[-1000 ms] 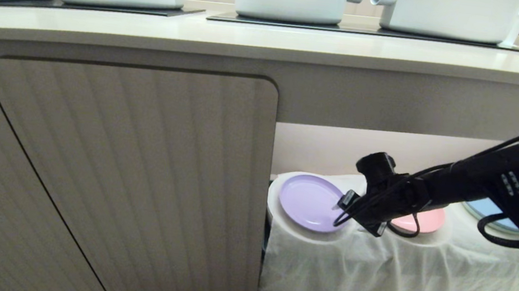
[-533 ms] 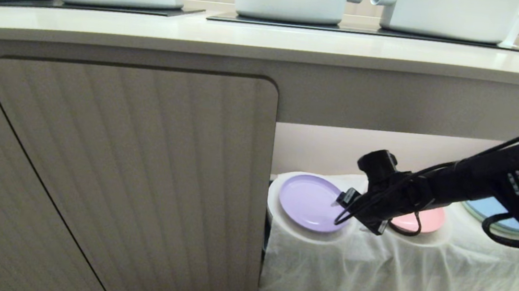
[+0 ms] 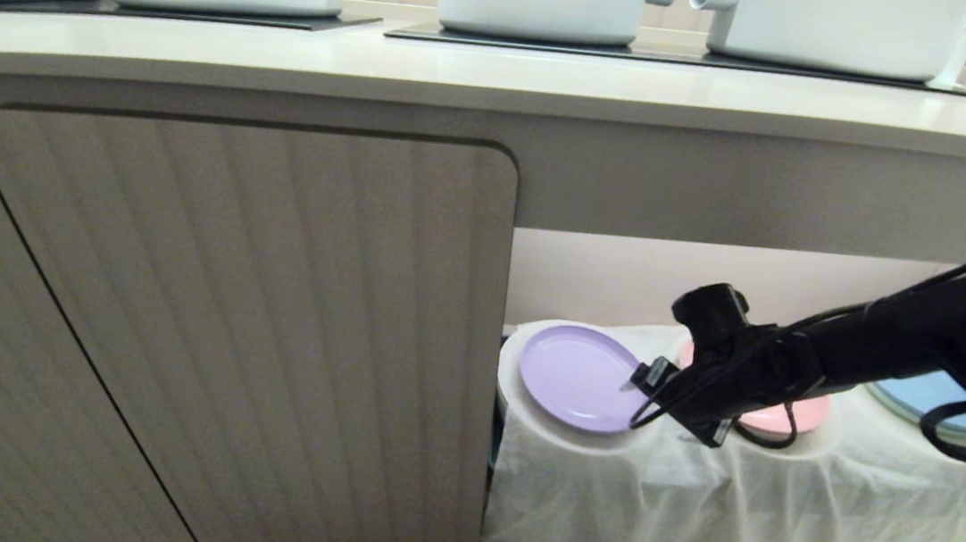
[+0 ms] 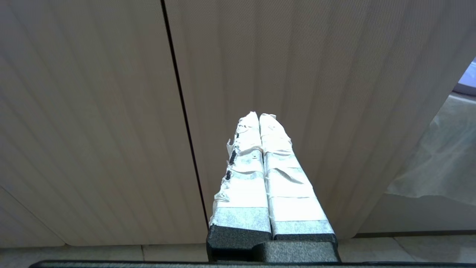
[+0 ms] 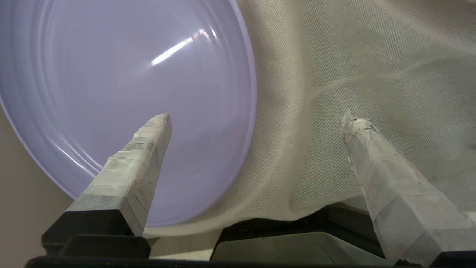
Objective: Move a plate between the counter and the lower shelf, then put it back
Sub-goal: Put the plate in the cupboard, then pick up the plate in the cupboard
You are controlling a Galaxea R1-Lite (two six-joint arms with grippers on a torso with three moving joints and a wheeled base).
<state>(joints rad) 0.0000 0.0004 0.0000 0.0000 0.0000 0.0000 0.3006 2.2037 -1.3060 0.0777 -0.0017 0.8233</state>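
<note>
A: Item one, lilac plate (image 3: 578,377): location?
B: Lay flat on the white cloth (image 3: 728,503) draped over the lower shelf, under the counter (image 3: 468,72), left of a pink plate (image 3: 777,417).
A: Right gripper (image 5: 256,123)?
B: Fingers spread wide, holding nothing; one tip over the plate's inside, the other over cloth.
A: Left gripper (image 4: 259,115)?
B: Taped fingers pressed together, facing the ribbed cabinet door (image 4: 297,74).

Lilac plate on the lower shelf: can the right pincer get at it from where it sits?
Probably yes. The right pincer is open at the lilac plate's rim, nothing lying between them.
</note>
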